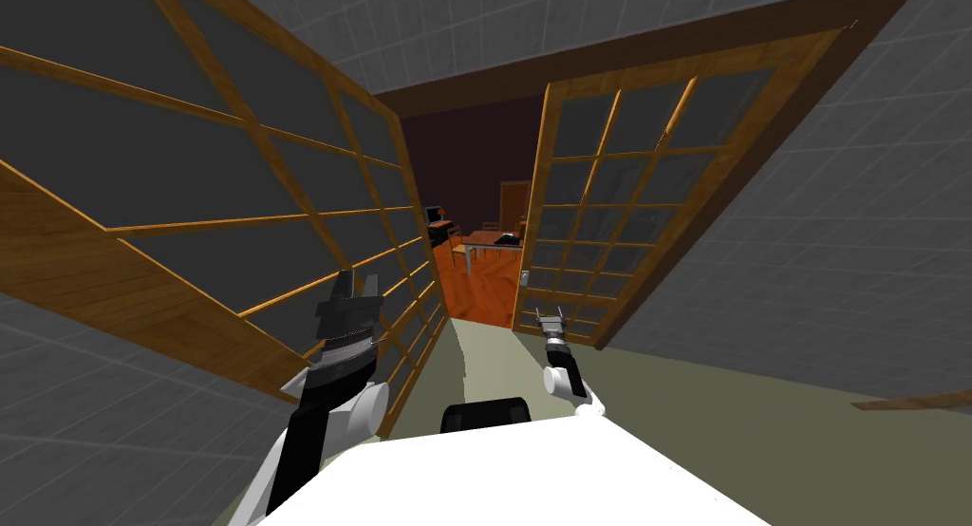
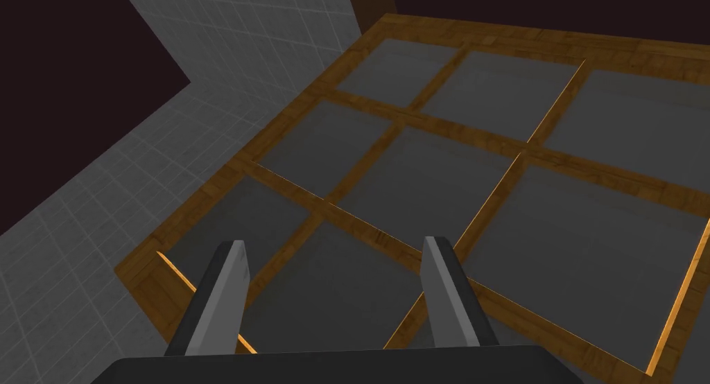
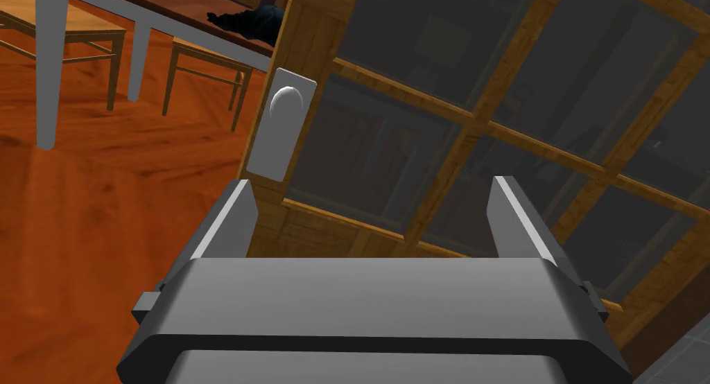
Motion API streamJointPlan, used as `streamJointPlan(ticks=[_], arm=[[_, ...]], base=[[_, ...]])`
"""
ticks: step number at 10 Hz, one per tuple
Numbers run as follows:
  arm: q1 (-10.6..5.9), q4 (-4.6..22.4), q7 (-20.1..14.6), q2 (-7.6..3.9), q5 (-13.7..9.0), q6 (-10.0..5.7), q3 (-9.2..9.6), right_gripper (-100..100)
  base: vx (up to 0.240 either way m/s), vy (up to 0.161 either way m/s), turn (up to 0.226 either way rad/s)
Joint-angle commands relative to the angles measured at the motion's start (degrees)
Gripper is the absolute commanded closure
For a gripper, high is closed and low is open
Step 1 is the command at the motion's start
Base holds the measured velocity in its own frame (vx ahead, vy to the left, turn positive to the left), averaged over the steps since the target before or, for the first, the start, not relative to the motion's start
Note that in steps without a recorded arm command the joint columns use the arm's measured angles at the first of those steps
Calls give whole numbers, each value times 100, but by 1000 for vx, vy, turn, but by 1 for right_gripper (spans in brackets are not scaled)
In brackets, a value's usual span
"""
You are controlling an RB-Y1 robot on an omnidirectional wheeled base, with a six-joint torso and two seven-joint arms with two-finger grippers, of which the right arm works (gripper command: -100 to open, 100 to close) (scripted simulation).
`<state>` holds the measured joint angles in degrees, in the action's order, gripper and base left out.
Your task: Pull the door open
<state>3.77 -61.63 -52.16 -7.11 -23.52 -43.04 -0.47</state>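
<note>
Two glazed wooden door leaves, head view. Grey tiled wall (image 1: 854, 216) runs at both sides.

Left leaf (image 1: 190, 159) at 10 o'clock, biggest thing in view, swung out toward me. It has a wood grid with dark grey panes set in it. The left wrist view shows the same grid (image 2: 430, 186) close up, with tiled wall (image 2: 208, 68) beside its edge and a black area past that.

Right leaf (image 1: 626, 188) at 1 o'clock is the task door. It has the same wood grid and dark panes (image 3: 485, 123) and sits in the dark brown frame.

Olive floor (image 1: 759, 435) underfoot. Gap between the leaves at 12 o'clock shows orange wood floor (image 1: 484, 292) beyond. A table (image 1: 489, 237) stands there with a dark object on top, can't tell what. Wooden chairs (image 3: 201, 68) stand beside the grey table leg (image 3: 52, 61).

Left gripper (image 1: 355, 288) at 10 o'clock, raised in front of the left leaf. Fingers spread and gripping nothing (image 2: 334, 242), panes behind them, contact can't be told.

Right gripper (image 1: 551, 313) at 12 to 1 o'clock, low before the right leaf's inner edge. Fingers spread wide, nothing between them (image 3: 372, 184).

Grey handle plate (image 3: 281, 123) sits on the right leaf's inner stile, at 11 o'clock from the right gripper (image 1: 524, 277). It is near the gripper but apart from it. Rounded grey knob (image 3: 286, 102) sits on the plate's far half.
</note>
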Motion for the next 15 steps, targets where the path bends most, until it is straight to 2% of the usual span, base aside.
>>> streamJointPlan(ticks=[1,8,15], arm=[[-72,205,-228,0,-68,-50,-5,-100],[-464,1171,-1101,-32,-341,-284,-35,-100],[-773,1933,-1791,-48,-557,-469,-58,-100]], base=[[97,-16,83],[92,-28,80],[80,-21,60]])
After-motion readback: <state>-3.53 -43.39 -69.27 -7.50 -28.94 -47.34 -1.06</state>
